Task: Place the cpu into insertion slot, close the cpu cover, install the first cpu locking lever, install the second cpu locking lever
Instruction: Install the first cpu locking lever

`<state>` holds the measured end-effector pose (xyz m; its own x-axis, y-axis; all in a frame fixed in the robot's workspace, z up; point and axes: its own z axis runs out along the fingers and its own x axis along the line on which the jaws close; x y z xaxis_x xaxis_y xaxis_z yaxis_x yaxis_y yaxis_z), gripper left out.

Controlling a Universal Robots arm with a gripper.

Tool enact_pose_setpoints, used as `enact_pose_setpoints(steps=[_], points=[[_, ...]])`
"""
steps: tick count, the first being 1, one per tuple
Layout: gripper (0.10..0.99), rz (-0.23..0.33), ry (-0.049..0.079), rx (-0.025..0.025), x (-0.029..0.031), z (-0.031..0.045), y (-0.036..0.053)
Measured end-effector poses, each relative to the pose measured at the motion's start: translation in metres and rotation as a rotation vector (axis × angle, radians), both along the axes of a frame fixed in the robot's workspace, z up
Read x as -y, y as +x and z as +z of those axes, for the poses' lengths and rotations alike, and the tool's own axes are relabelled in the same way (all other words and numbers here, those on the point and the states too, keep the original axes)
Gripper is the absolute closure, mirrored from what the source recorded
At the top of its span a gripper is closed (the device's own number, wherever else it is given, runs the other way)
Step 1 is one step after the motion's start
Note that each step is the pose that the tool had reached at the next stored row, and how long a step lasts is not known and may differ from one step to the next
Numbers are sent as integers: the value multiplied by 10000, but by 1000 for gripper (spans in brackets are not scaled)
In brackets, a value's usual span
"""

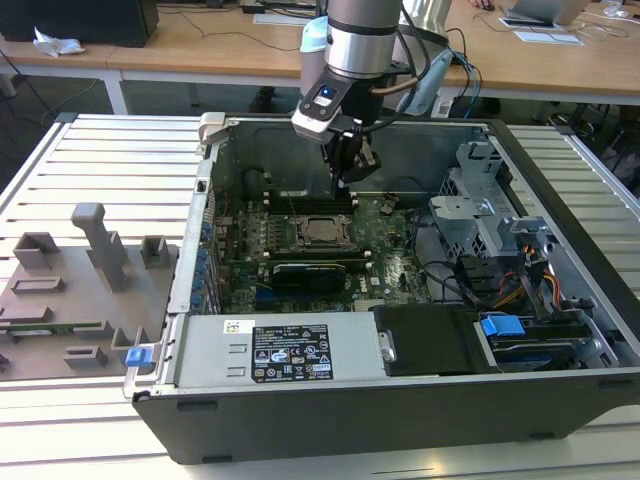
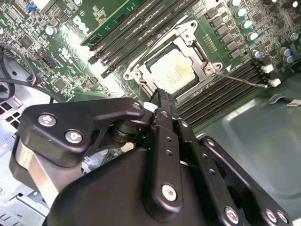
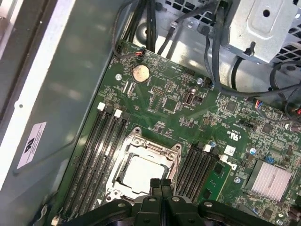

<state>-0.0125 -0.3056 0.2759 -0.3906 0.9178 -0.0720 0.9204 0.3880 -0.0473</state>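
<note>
The cpu lies flat in the insertion slot on the green motherboard, its silver top showing. The cpu cover lies down around it as a metal frame. One thin locking lever reaches out from a socket corner across the memory slots. My gripper hangs just above the socket's edge. Its black fingers are pressed together with nothing between them.
Black memory slots flank the socket on both sides. A long black expansion card lies in front of it. A metal drive cage with cables fills the exterior view's right, and the case wall stands close behind. A grey fixture tray sits outside the case.
</note>
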Motion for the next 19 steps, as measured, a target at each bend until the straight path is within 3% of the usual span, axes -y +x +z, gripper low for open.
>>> enact_pose_setpoints(steps=[8,19], points=[[980,623,0,0,0,0,0],[980,1971,0,0,0,0,0]])
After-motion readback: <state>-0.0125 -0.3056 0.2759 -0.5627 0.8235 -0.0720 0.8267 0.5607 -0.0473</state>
